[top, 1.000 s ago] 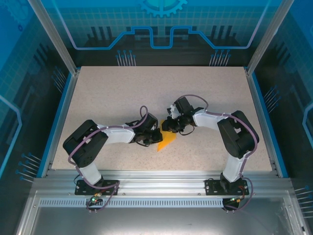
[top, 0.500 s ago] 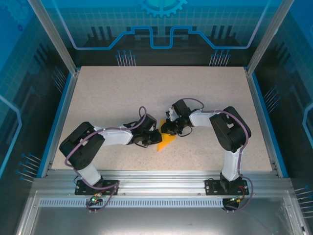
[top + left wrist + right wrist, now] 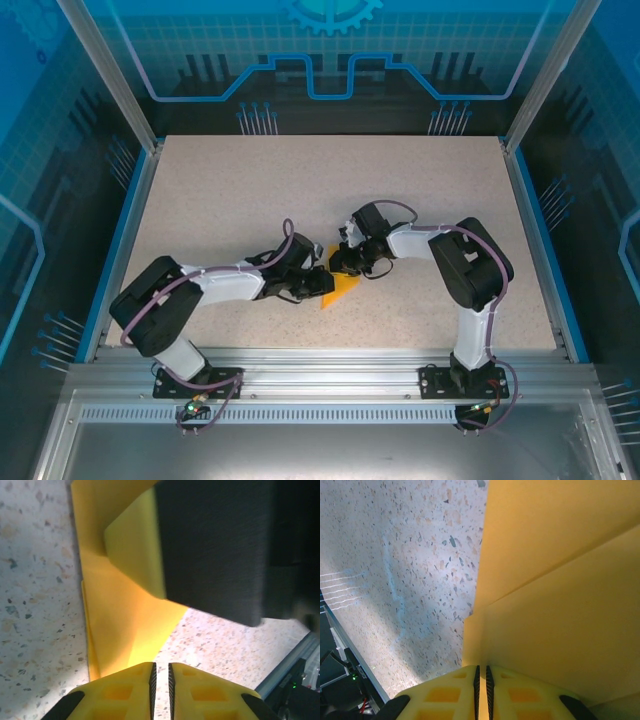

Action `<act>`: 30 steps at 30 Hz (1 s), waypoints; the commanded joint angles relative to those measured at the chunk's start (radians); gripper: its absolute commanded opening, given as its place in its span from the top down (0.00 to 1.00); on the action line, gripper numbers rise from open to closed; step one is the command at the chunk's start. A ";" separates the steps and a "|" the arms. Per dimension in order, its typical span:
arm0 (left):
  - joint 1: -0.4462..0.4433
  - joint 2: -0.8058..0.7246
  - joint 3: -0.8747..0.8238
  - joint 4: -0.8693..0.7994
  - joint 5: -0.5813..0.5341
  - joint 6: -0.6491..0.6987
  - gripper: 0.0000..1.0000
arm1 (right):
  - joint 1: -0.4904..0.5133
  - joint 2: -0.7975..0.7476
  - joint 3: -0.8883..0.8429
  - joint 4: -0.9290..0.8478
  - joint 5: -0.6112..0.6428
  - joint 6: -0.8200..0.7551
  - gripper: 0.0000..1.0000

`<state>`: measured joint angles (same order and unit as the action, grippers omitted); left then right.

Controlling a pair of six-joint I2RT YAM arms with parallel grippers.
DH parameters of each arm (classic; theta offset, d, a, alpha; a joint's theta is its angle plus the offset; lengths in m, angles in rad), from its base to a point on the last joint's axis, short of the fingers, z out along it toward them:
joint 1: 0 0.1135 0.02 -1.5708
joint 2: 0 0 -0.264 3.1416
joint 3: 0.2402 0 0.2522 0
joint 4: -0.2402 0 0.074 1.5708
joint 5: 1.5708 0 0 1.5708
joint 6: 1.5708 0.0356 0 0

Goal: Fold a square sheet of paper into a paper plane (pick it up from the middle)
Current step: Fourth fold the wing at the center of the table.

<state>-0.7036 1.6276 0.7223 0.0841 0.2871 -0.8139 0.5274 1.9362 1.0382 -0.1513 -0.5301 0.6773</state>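
Left arm (image 3: 225, 282) stretched flatter toward paper (image 3: 343, 290).

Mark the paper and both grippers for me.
folded paper (image 3: 338, 292), top external view, exposed part between the arms.
left gripper (image 3: 160, 666), left wrist view, midway between its fingertips.
right gripper (image 3: 481, 669), right wrist view, midway between its fingertips.

Speckled table (image 3: 250, 190), folded orange paper (image 3: 343, 288) atop.

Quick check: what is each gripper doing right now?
Left gripper: closed to a slit at the edge of the folded paper; grip cannot be told.
Right gripper: closed on the folded paper.
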 commanded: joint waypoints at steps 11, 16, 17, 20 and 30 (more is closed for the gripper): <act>-0.018 0.089 -0.070 -0.018 -0.043 -0.044 0.89 | -0.001 -0.132 -0.012 -0.006 0.036 0.008 0.83; -0.018 0.088 -0.079 -0.003 -0.036 -0.039 0.90 | -0.016 -0.250 -0.063 -0.087 0.232 0.012 0.81; -0.019 0.085 -0.082 -0.004 -0.037 -0.038 0.90 | -0.023 -0.262 -0.079 -0.072 0.213 0.016 0.80; -0.018 0.085 -0.083 -0.008 -0.037 -0.028 0.90 | -0.010 -0.260 -0.082 -0.053 0.143 -0.002 0.80; -0.018 0.084 -0.081 -0.008 -0.033 -0.026 0.90 | 0.040 -0.113 -0.046 0.035 0.046 0.030 0.81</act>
<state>-0.7155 1.6886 0.6811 0.1562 0.2852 -0.8394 0.5625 1.7805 0.9760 -0.1513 -0.4442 0.6899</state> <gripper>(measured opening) 0.102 0.193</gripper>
